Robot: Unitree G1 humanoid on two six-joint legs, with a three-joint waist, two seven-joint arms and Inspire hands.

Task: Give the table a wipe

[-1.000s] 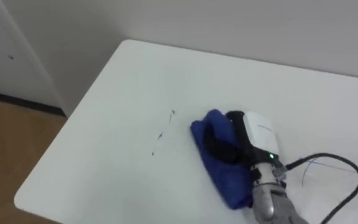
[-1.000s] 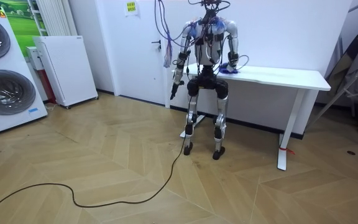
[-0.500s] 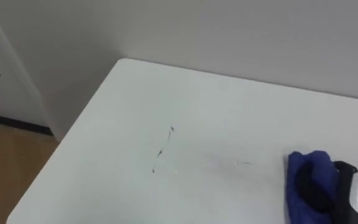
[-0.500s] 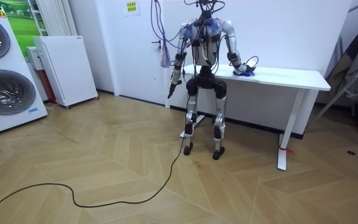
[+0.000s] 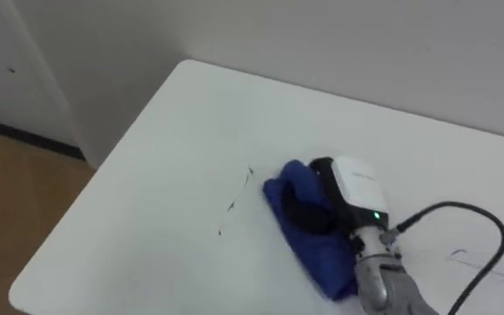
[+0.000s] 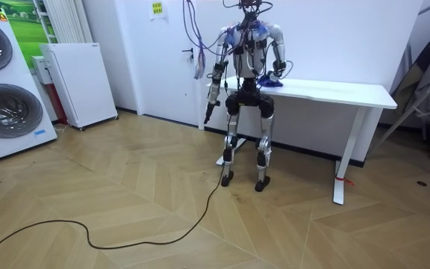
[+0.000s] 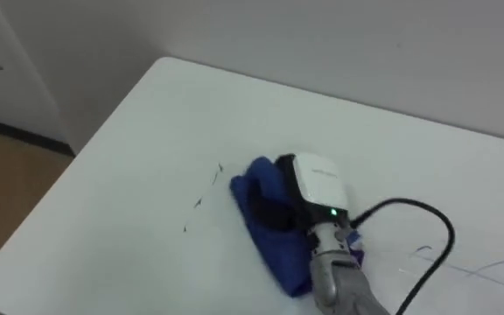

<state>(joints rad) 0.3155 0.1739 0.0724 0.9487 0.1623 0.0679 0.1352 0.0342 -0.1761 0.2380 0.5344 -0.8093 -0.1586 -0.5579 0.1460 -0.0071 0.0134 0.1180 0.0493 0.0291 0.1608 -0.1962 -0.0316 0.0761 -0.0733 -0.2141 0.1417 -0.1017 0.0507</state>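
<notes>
I'm driving the right hand [image 5: 348, 188] on this one. Its dark fingers [image 5: 306, 208] are curling down into the crumpled blue cloth [image 5: 318, 254] and clamping a bunch of it onto the flat white table [image 5: 164, 131]. The left hand [image 6: 208, 110] is just hanging by the robot's side, and I can't tell how it's set.

What I'm worrying about:
- **The cloth's tail:** the part trailing back under the wrist is lying loose. If it folds under or slides out of the grip, I'd guess the hard shell ends up rubbing the tabletop instead.
- **The marks:** the short dark pen marks [image 5: 232, 206] are sitting just left of the hand, uncovered. A stroke that stops short is going to miss them.
- **The edge:** left of those marks the table is running out at its edge. Overshoot there and the cloth is probably heading for the wooden floor [image 5: 16, 192].

On materials, the cloth is looking soft, floppy and wrinkled. The back of the hand is a glossy white rounded shell. The tabletop is looking smooth and slick, with a rounded corner. Past the hand, a plain pale wall [image 5: 322, 35] is closing things off.
</notes>
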